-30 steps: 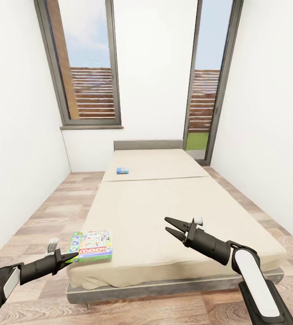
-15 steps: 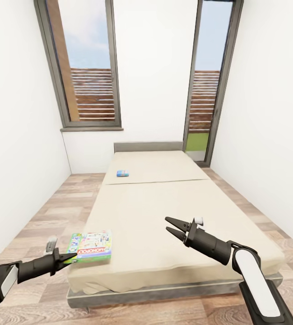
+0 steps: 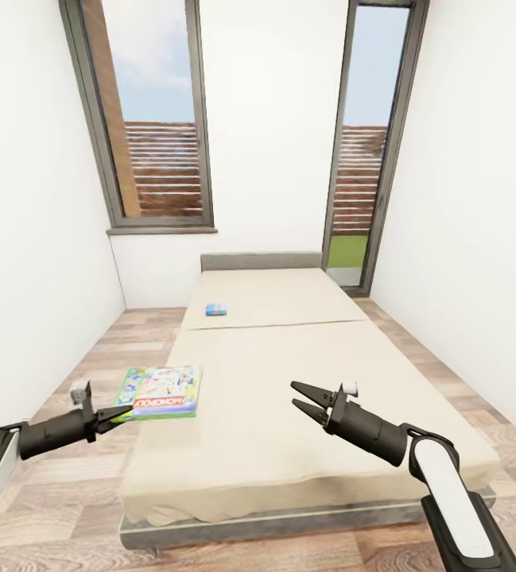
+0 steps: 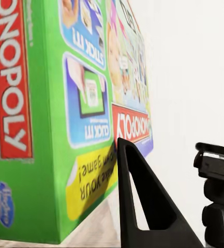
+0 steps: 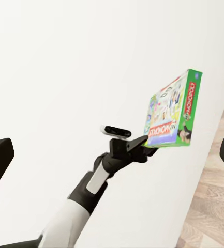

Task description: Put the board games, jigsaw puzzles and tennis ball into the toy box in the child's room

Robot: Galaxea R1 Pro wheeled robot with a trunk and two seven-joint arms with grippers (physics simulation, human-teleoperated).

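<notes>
A green-edged Monopoly board game [image 3: 160, 392] hangs in the air over the left edge of the bed [image 3: 289, 373], and my left gripper [image 3: 122, 413] is shut on its near corner. The left wrist view shows the box [image 4: 55, 103] up close, with one black finger [image 4: 143, 206] pressed against its face. From the right wrist view the box [image 5: 174, 111] sticks out sideways from the left gripper [image 5: 143, 142]. A small blue board game [image 3: 216, 309] lies far up the mattress near the headboard. My right gripper [image 3: 304, 401] hovers open over the near half of the bed, holding nothing.
The bed stands lengthwise between white walls, with a strip of wood plank floor [image 3: 75, 357] on each side. Tall dark-framed windows [image 3: 150, 119] rise behind the grey headboard [image 3: 261, 260].
The left gripper has lifted the Monopoly box off the bed's near left corner and carried it up and to the left. The right arm has kept still. The view shifted slightly.
</notes>
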